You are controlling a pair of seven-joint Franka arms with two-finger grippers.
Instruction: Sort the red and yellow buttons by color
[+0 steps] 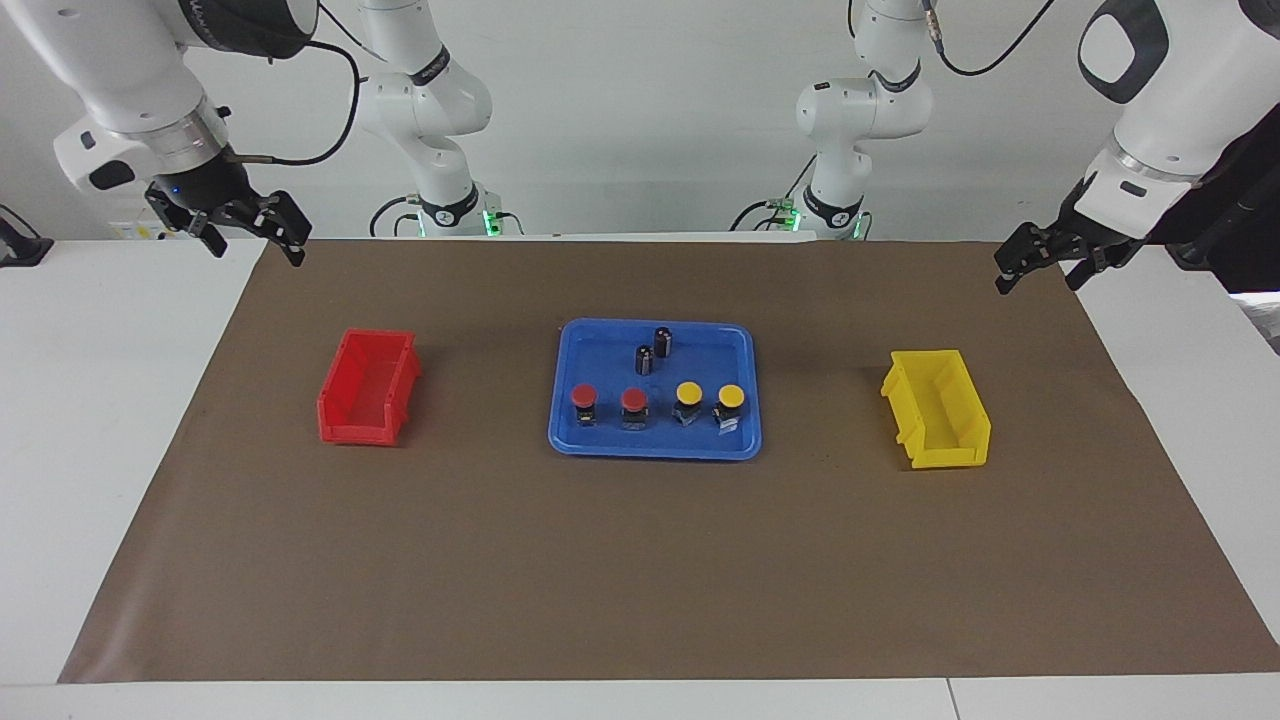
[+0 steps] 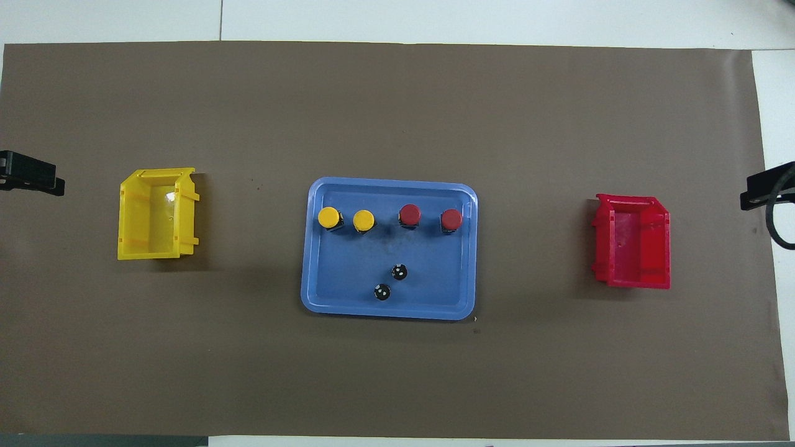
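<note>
From the facing camera, nothing's been sorted yet as far as I can see. All four buttons sit in the blue tray (image 1: 655,450) in the middle of the tabletop, lined up in a row along the tray's edge farther from the robots: red button one (image 1: 583,398), red button two (image 1: 634,401), then yellow button one (image 1: 688,393) and yellow button two (image 1: 731,398). The two dark capless cylinders (image 1: 653,350) stand in the same tray, nearer the robots. The red bin (image 1: 366,387) toward the right arm's end looks empty, same for the yellow bin (image 1: 938,408) toward the left arm's end. My right tool (image 1: 250,235) hangs over the mat's edge by its own end, fingers spread wide, holding nothing. The left tool (image 1: 1040,265) is the same deal at its end: open and empty. Both arms just waiting.

Overhead camera backs that up. Row of four caps in the tray, yellows (image 2: 346,219) on the yellow bin's side, reds (image 2: 430,216) on the red bin's side, so no crossing over needed. Both bins show bare floors. Only dark bits show at the frame's edges, so nothing more on the tools here.

So I'd call it zero of four done: two reds and two yellows left to move.
</note>
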